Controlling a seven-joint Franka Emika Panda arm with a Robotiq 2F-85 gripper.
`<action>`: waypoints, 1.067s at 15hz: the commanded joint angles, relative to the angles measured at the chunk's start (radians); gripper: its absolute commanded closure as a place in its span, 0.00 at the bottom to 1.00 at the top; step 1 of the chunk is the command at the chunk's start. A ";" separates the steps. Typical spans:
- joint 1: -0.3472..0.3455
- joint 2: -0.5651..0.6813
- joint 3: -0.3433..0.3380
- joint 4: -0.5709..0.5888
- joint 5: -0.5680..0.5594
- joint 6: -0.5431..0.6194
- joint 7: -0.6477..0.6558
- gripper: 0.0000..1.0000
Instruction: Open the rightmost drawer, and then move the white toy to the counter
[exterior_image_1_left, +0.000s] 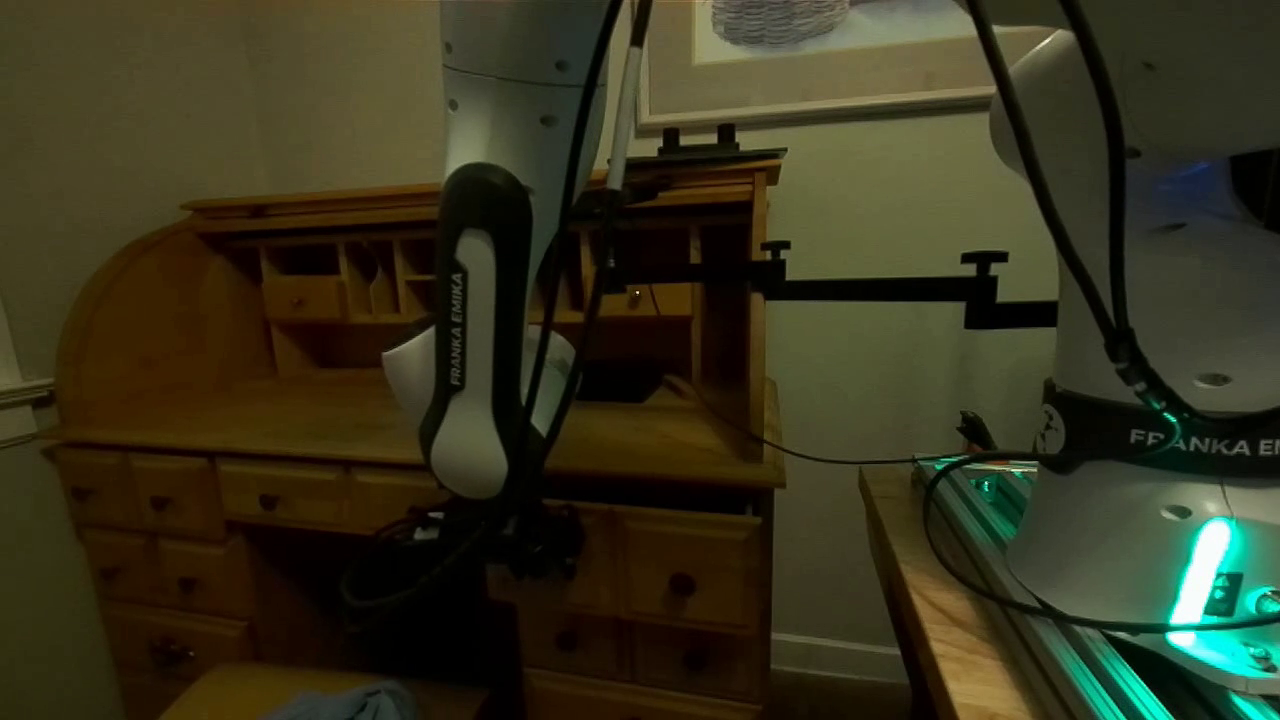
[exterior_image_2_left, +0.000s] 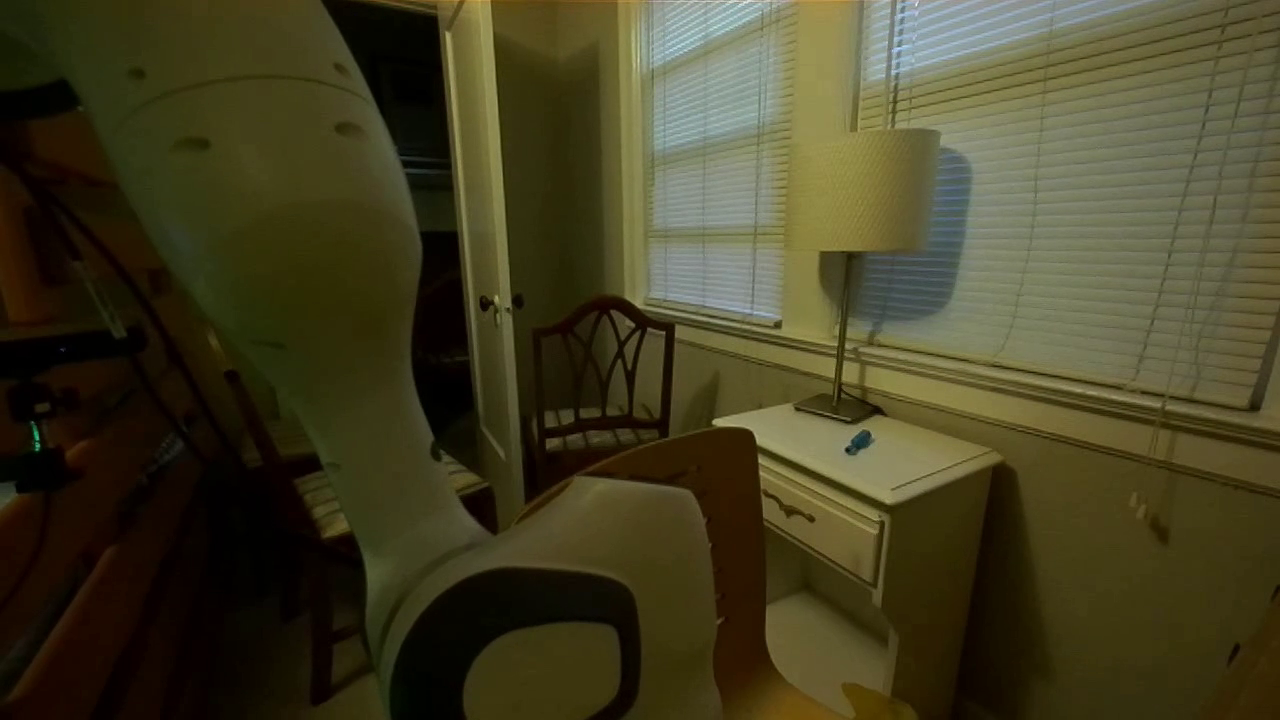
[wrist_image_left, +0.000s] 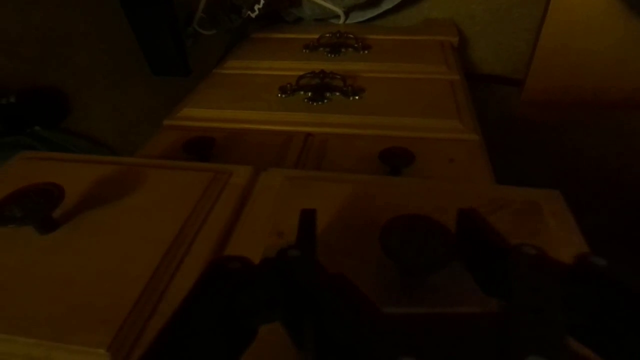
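Note:
The rightmost drawer (exterior_image_1_left: 690, 565) of the oak roll-top desk stands partly pulled out, with a dark gap above its front. Its panelled front with dark round knobs also shows in the wrist view (wrist_image_left: 280, 200), which is very dark. My gripper (exterior_image_1_left: 560, 545) is at the left part of this front, below the counter edge. In the wrist view my gripper (wrist_image_left: 387, 215) is open, with a knob (wrist_image_left: 416, 242) between its fingers, closer to the right finger. I cannot tell whether it touches. The counter (exterior_image_1_left: 250, 420) is the desk's broad top. The white toy is hidden or out of view.
A chair seat (exterior_image_1_left: 250, 690) with a grey cloth (exterior_image_1_left: 350, 700) stands before the desk. Lower drawers (wrist_image_left: 320, 95) with ornate handles lie below. The robot's base stands on a wooden table (exterior_image_1_left: 960, 620) at right. A white nightstand (exterior_image_2_left: 850, 450) holds a lamp and small blue object.

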 joint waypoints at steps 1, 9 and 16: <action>0.014 -0.013 -0.011 -0.017 -0.025 -0.011 0.044 0.58; 0.025 -0.019 0.009 -0.008 -0.037 0.002 0.036 0.90; 0.030 -0.027 0.044 0.014 -0.058 -0.001 0.015 0.90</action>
